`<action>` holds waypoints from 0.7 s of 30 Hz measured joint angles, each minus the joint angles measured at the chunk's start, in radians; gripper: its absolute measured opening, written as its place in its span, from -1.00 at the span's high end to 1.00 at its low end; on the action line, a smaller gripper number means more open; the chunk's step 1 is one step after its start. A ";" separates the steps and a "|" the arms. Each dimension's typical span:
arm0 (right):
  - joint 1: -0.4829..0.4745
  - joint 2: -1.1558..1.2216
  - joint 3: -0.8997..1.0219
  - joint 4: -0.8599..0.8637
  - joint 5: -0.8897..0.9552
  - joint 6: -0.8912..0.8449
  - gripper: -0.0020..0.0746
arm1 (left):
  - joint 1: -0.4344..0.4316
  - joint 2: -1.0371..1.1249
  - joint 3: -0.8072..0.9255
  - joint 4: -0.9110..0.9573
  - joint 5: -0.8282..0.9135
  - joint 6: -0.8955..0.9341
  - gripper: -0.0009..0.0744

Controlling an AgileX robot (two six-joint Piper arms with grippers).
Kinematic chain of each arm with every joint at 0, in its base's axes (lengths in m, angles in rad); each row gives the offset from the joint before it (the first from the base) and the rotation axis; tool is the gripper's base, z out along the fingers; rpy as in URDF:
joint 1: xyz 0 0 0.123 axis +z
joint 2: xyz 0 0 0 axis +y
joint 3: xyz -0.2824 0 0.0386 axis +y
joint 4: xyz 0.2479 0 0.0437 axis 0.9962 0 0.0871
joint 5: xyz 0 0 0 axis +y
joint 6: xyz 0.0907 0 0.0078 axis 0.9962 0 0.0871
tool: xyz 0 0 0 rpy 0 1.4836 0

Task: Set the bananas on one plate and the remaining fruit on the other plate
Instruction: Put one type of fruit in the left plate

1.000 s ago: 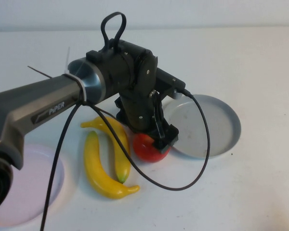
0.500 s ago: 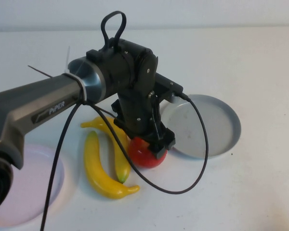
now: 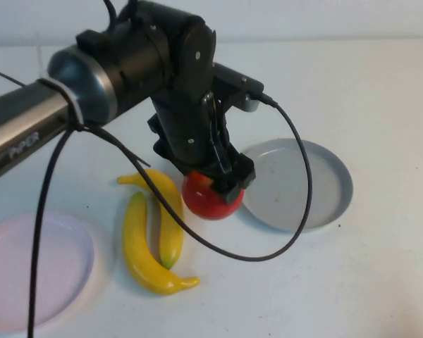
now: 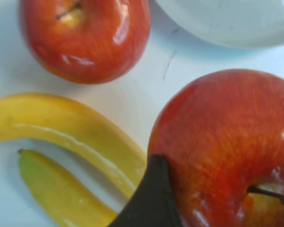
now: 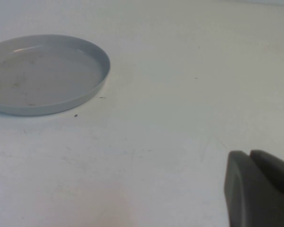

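Your left gripper point(image 3: 213, 184) has its fingers clamped wide round a red apple point(image 3: 211, 198), ready for carrying to the pink plate point(image 3: 14, 271), while your right gripper point(image 5: 255, 189) waits with fingers closed, empty, over the worktop point(image 5: 180, 94).

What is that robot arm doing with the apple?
The left claw is gripping a red apple beside the grey plate. A second apple sits just past it, seen only by the left wrist camera. Two bananas lie on the table, and the pink plate has nothing on it. The right claw is shut and waits off to the side.
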 joint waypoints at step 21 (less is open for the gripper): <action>0.000 0.000 0.000 0.000 0.000 0.000 0.99 | 0.164 -0.329 0.362 0.129 0.010 -0.111 -0.57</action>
